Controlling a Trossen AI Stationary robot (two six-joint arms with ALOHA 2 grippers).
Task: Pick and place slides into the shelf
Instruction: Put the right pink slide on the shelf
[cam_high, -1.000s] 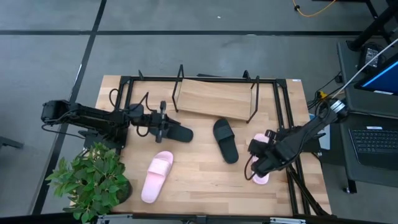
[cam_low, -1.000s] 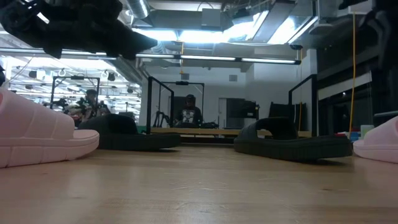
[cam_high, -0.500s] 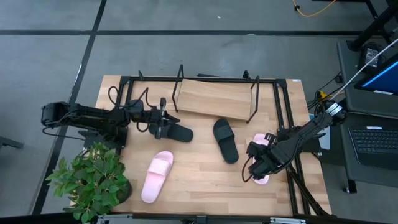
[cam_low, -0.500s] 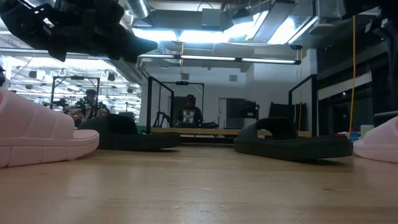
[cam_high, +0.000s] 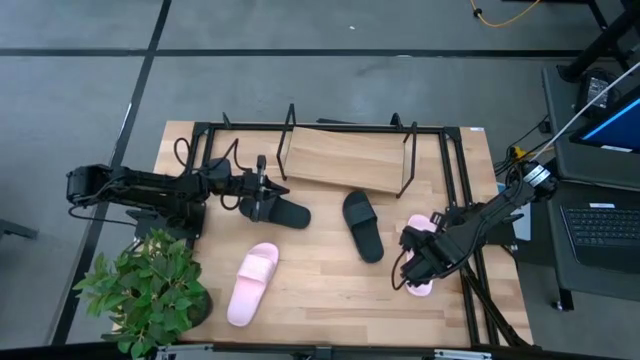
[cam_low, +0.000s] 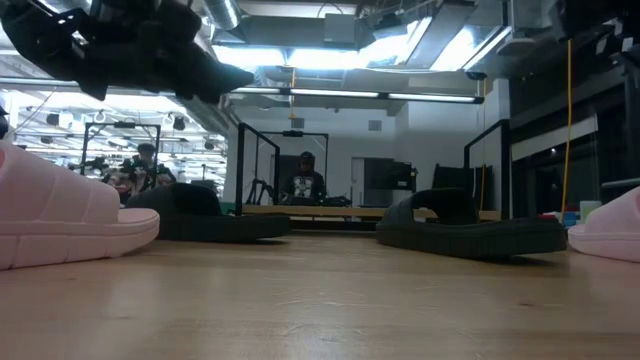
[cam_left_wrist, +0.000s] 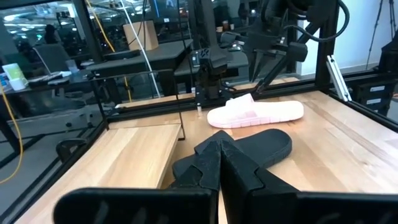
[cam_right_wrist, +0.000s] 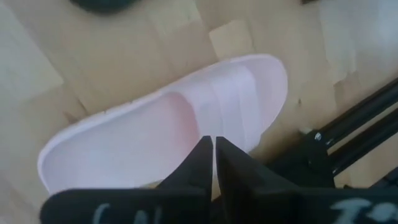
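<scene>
Four slides lie sole-down on the tabletop. One black slide (cam_high: 288, 212) is just below my left gripper (cam_high: 265, 195), which hovers shut above its strap end. A second black slide (cam_high: 362, 226) (cam_left_wrist: 264, 144) lies mid-table. One pale pink slide (cam_high: 418, 232) (cam_right_wrist: 174, 124) sits at the right, and my right gripper (cam_high: 412, 268) (cam_right_wrist: 214, 146) hangs shut over its footbed, pointing down. The other pink slide (cam_high: 252, 283) lies near the front. The shelf (cam_high: 345, 160), a tilted board in a wire frame, stands bare at the far side. In the low view both arms stay above the table.
A potted plant (cam_high: 150, 290) stands at the near left corner, beside the left arm. A black frame (cam_high: 455, 180) runs along the table's far and right edges, close to the right pink slide. Bare wood lies between the slides at mid-table.
My right gripper has shifted slightly over the pink slide. The slides have not moved.
</scene>
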